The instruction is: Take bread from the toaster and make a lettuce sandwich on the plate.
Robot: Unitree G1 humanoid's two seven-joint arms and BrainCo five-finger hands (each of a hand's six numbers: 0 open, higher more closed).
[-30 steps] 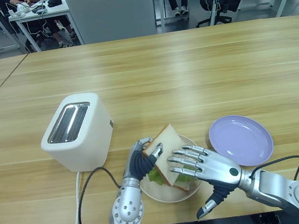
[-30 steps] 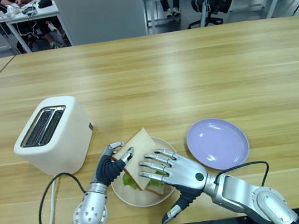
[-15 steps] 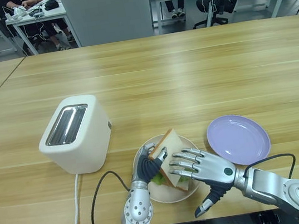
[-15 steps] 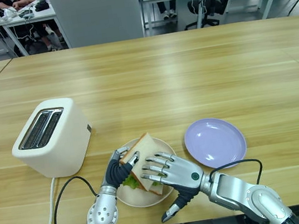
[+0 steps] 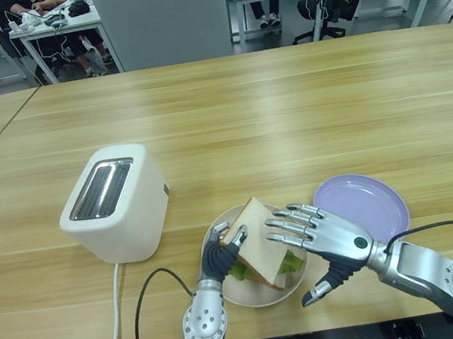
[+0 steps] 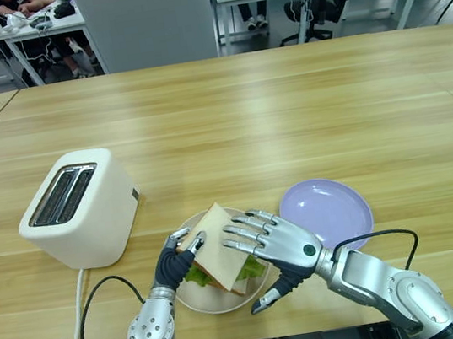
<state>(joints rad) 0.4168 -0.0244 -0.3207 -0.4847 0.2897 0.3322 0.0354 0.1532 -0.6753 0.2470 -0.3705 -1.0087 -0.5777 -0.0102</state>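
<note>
A cream plate near the table's front edge carries the sandwich: a slice of bread lies tilted on top of green lettuce. My left hand sits at the slice's left corner, fingers curled and pinching its edge. My right hand hovers just right of the sandwich, fingers spread, holding nothing, its fingertips over the slice's right side. The white toaster stands to the left of the plate, and its slot looks dark.
An empty purple plate sits right of the cream plate, partly behind my right hand. The toaster's white cable runs off the front edge. Wide bare wooden table lies beyond; desks and chairs stand in the room behind.
My right hand has lifted off the bread and drawn to the right. The bread has settled lower onto the lettuce, with my left hand still at its corner. The camera shifted slightly.
</note>
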